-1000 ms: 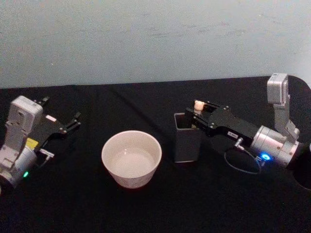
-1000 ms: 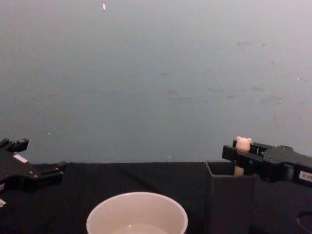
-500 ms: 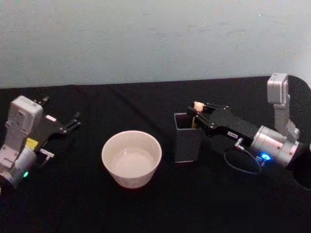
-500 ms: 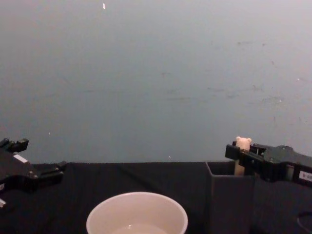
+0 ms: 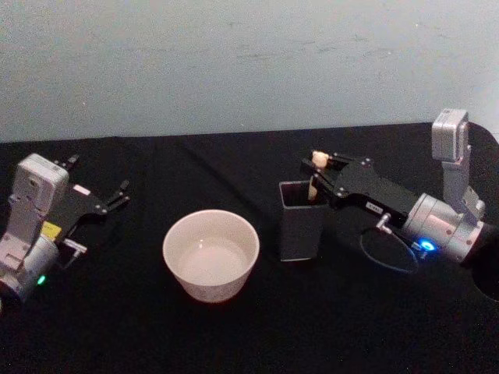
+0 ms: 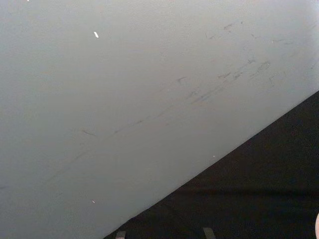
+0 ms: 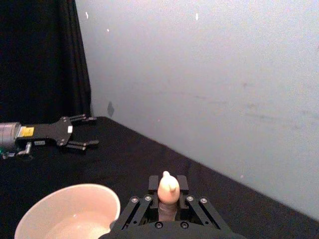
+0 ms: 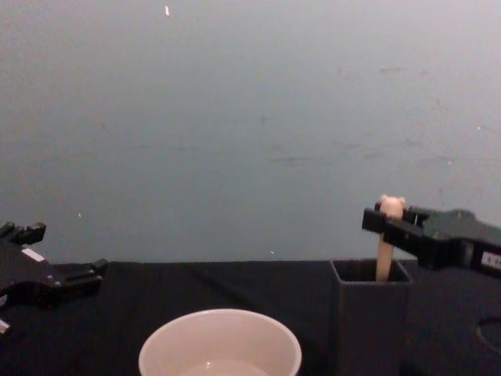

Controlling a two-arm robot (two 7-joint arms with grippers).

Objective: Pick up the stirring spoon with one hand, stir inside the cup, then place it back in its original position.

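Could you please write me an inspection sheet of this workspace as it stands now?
Surface: black cloth-covered table, no spills seen.
Job's things: bear-topped cream stirring spoon sticking up from dark grey square holder; wide cream-white cup upright beside it.
Clutter: nothing seen.
Grippers: right gripper shut on spoon handle; left gripper open, parked left.
Cables: thin black loop at right wrist.
Surroundings: pale grey wall.

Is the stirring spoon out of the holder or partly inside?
Partly inside: stirring spoon, held by right gripper, reaches below the holder rim.

Grey wall [image 6: 124, 99], black table [image 6: 259, 194]
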